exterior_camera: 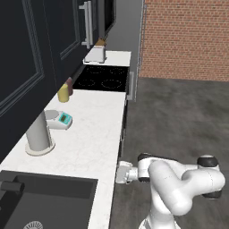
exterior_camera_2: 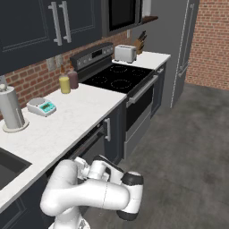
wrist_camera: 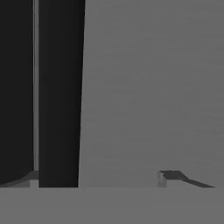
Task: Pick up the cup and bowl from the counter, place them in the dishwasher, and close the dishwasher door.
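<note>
The white, faintly marbled worktop [exterior_camera: 91, 134] carries a paper towel roll on a stand [exterior_camera: 39, 135], a small kitchen scale [exterior_camera: 60, 119], a yellow bottle [exterior_camera: 63, 93] beside a brown bottle [exterior_camera_2: 73, 79], and a toaster [exterior_camera_2: 125, 53] beyond the stovetop [exterior_camera: 102, 78].

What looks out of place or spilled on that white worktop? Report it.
Nothing stands out. On the white marbled stone counter, the yellow bottle, the small white kitchen scale and the grey paper-towel cylinder stand upright and unspilled.
</note>
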You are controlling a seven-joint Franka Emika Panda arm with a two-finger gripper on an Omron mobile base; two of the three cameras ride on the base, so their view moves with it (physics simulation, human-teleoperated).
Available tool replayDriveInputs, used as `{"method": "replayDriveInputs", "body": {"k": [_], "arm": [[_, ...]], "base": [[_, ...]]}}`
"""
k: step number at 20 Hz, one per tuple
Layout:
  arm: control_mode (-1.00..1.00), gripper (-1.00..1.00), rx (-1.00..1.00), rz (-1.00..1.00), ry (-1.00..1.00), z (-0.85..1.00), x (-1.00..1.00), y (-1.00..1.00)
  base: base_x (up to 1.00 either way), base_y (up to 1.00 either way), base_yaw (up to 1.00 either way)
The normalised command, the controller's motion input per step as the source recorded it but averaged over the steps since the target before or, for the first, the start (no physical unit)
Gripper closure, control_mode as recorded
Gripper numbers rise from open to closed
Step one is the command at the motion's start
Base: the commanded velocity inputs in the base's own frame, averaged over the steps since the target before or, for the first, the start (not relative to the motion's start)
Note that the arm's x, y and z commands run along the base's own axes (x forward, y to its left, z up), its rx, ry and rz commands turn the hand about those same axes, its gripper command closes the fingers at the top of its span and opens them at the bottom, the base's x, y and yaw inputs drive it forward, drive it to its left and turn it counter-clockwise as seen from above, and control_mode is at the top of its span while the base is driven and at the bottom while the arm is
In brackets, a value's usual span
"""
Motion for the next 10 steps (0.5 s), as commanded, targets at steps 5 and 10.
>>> {"method": "replayDriveInputs", "body": {"k": [5,10], "arm": [[-1.0,-1.0,0.32,0.04,-0.29,-0.84,0.55,0.35],[-1.0,-1.0,0.31,0.01,-0.25,-0.86,0.61,0.44]], "base": [[0.0,0.0,0.0],[0.0,0.0,0.0]]}}
